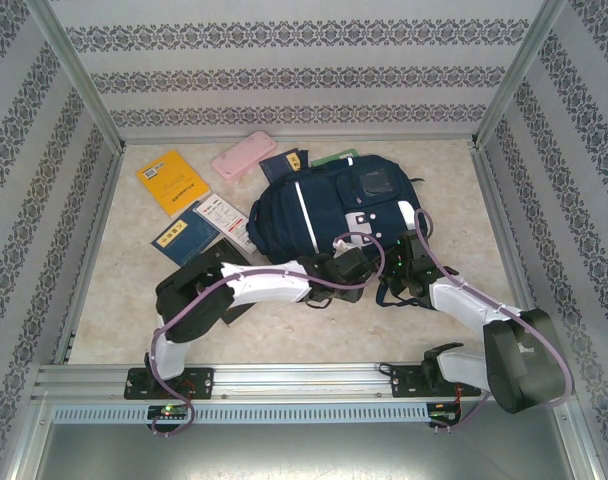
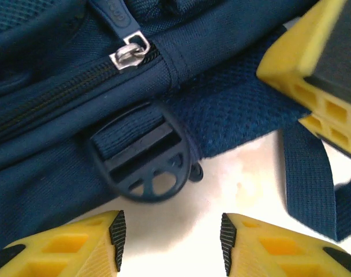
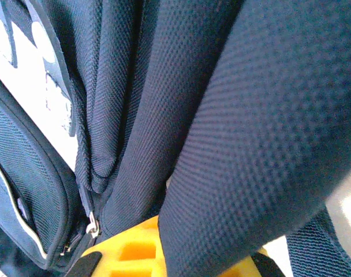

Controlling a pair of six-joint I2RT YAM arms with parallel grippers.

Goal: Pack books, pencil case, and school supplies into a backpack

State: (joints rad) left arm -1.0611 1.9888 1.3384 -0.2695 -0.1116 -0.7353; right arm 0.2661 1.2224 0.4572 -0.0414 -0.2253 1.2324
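Note:
The navy backpack [image 1: 319, 205] lies mid-table, its zipper pull [image 2: 129, 55] and a strap buckle [image 2: 144, 158] close under my left wrist camera. My left gripper [image 2: 171, 242] is open over bare table just in front of the buckle, at the pack's near edge [image 1: 369, 265]. My right gripper [image 1: 412, 255] is beside it, its yellow fingers [image 2: 305, 69] close together on the padded mesh strap [image 3: 250, 144]. At the back left lie a yellow-orange book [image 1: 171, 182], the pink pencil case [image 1: 242, 156], a navy book [image 1: 184, 238] and the white packet [image 1: 224, 218]. Another navy book [image 1: 286, 165] and a green one [image 1: 342, 156] peek from behind the pack.
A dark flat book [image 1: 222, 262] lies partly under my left arm. Patterned walls and metal posts close in the table on three sides. A loose webbing strap [image 2: 308, 184] trails over the table to the right of my left fingers.

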